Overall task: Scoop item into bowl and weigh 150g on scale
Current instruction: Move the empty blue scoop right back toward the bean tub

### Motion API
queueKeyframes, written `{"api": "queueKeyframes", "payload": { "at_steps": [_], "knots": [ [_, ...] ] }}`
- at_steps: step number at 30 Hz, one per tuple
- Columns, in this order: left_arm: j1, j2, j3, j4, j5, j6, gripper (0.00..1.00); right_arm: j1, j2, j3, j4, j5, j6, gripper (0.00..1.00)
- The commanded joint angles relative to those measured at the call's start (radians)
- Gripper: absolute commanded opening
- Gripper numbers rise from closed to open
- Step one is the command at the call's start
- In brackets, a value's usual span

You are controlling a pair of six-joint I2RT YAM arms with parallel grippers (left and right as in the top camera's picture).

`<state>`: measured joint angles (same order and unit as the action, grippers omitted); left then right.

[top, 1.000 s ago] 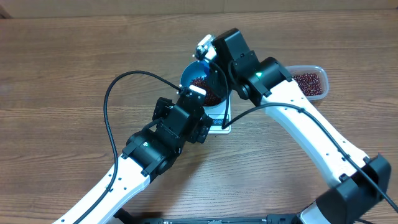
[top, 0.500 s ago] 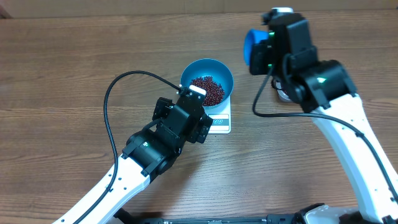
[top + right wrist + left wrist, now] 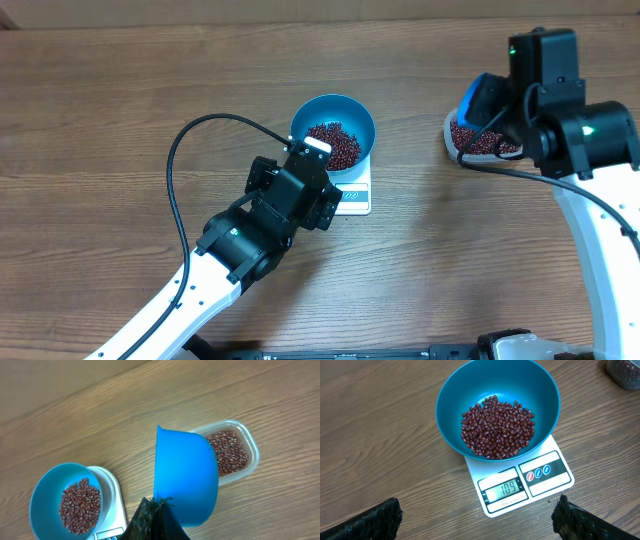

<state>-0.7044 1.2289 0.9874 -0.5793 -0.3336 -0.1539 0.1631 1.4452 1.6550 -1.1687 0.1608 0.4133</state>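
The blue bowl (image 3: 333, 112) stands on the white scale (image 3: 354, 200) and holds a heap of red-brown beans (image 3: 333, 144). In the left wrist view the bowl (image 3: 451, 395) with its beans (image 3: 497, 426) lies just ahead, and the scale (image 3: 547, 480) display reads 109. My left gripper (image 3: 479, 510) is open, its fingers (image 3: 375, 521) wide apart in front of the scale, holding nothing. My right gripper (image 3: 155, 506) is shut on the handle of a blue scoop (image 3: 186, 477), which hangs over a clear tub (image 3: 254, 450) of more beans (image 3: 229, 453).
The clear tub (image 3: 452, 136) sits on the wooden table to the right of the scale, with the scoop (image 3: 478, 98) above it. A black cable (image 3: 185, 150) loops left of the left arm.
My right arm has swung from over the bowl to the right, carrying the scoop to above the tub. The left arm and the bowl have not moved.
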Motion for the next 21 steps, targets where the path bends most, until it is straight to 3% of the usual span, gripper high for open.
{"api": "queueKeyframes", "payload": {
  "at_steps": [1,8,21],
  "knots": [
    [0.004,0.0,0.023,0.003,-0.006,0.0,1.0,-0.015,-0.029,0.029,-0.012,0.003,0.008,0.04],
    [0.004,0.0,0.023,0.003,-0.006,0.0,0.99,-0.015,-0.029,0.029,-0.002,0.009,0.009,0.04],
    [0.004,0.0,0.023,0.003,-0.006,0.0,0.99,-0.015,0.081,0.026,0.042,0.247,-0.003,0.04]
  ]
}}
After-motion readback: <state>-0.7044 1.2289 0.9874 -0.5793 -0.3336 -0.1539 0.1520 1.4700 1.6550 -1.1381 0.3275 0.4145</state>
